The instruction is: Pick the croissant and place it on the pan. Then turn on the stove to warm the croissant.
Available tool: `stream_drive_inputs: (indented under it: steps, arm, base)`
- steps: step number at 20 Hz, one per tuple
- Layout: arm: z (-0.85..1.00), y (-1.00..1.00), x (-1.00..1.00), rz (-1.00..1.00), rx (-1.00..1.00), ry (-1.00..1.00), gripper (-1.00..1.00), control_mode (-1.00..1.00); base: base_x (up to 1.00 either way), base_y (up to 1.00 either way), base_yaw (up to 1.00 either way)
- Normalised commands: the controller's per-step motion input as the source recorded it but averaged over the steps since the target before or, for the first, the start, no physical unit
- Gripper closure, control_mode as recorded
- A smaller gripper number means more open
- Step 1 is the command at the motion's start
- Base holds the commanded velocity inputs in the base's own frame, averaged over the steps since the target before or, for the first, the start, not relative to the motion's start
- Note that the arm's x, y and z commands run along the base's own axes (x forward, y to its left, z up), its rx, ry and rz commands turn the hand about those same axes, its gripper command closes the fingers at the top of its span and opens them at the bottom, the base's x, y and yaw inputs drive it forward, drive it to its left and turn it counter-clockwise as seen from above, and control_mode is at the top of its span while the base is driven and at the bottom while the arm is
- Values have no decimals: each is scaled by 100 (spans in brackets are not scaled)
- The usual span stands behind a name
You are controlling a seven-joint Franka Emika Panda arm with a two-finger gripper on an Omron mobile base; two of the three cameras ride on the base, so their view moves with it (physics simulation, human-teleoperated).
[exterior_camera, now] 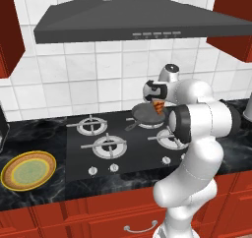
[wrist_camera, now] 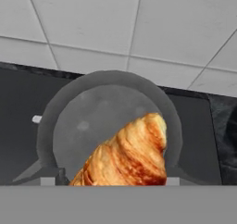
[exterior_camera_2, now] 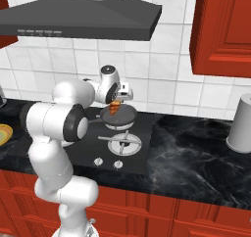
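Where the black marble counter (exterior_camera: 29,129) runs along the lower left of the left base view, a round plate (exterior_camera: 28,170) with yellow rim and green centre lies flat on it. Behind, white square tiles (exterior_camera: 74,70) cover the wall, a grey range hood (exterior_camera: 128,20) hangs at the top, and red cabinets (exterior_camera: 74,217) fill the bottom edge.

In the middle sits the stove (exterior_camera: 123,143) (black glass, silver ringed burners, small round knobs in front). On its rear right burner stands the pan (exterior_camera: 145,114), dark grey, round and shallow.

To the right the white arm bends over the stove, and the gripper (exterior_camera: 157,105) points down just above the pan. It is closed on the croissant (exterior_camera: 158,106), an orange-brown ridged pastry, which hangs over the pan's inside. At the far right of the right base view a grey cylinder (exterior_camera_2: 240,124) stands on the counter.
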Motion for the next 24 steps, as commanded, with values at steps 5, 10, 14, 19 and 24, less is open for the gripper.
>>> stream_drive_inputs:
  steps: [5, 10, 14, 19, 24]
  arm:
    - [-25, 0, 7, 0, 0, 0, 100, -100]
    - [-31, 0, 3, 0, 0, 2, 100, -100]
    - [-27, 0, 13, 0, 0, 1, 100, -100]
    - [-17, 0, 30, 0, 0, 0, 100, -100]
    - [-14, 0, 27, 0, 0, 0, 100, -100]
  base:
    - [0, 0, 0]
    - [0, 0, 0]
    - [0, 0, 0]
    - [0, 0, 0]
    - [0, 0, 0]
